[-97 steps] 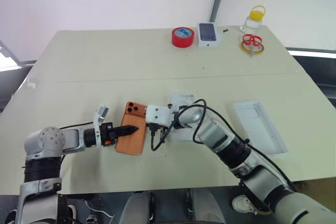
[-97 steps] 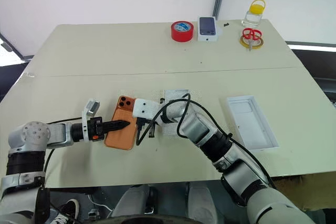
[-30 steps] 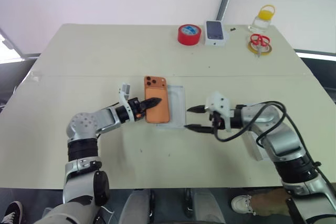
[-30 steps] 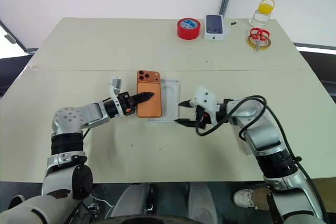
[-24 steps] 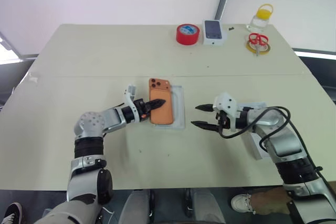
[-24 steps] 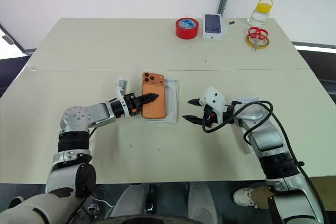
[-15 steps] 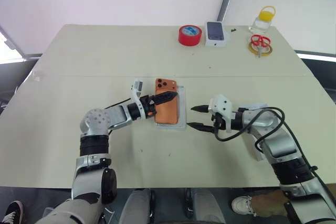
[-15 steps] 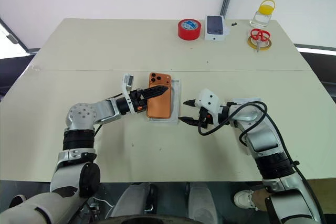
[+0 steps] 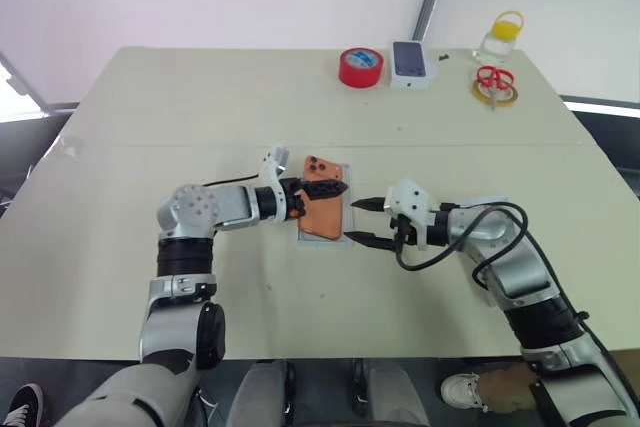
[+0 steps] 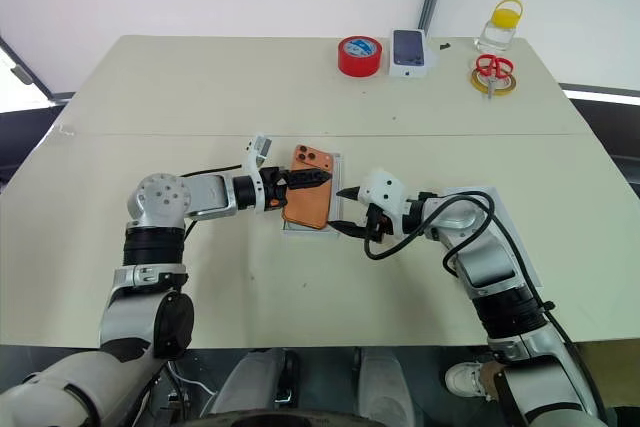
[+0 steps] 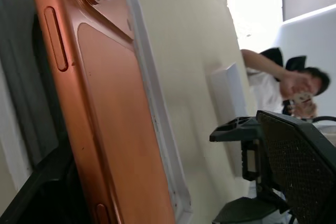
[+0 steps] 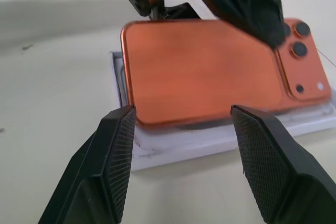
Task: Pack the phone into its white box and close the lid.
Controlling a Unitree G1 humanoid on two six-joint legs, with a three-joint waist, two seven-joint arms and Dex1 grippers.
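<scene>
You see the phone (image 9: 322,212) lying tilted, back up, across the white box (image 9: 347,238) at mid-table, your left gripper (image 9: 328,187) with fingers spread around its upper part, your right gripper (image 9: 365,221) gaping empty just beside the box.

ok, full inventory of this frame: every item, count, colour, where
phone: 1, orange, tilted over the white box, not yet flat in it
white box: 1, white, table centre, under the phone
lid: 1, white, near right of table, partly behind the right arm
tape roll: 1, red, far edge
small box printed with a phone: 1, white, beside the tape roll
scissors: 1, red handles, far right, on a yellow ring
jar: 1, clear with yellow lid, far right corner
table: 1, cream
left gripper: open, around the phone
right gripper: open, facing the phone's edge
</scene>
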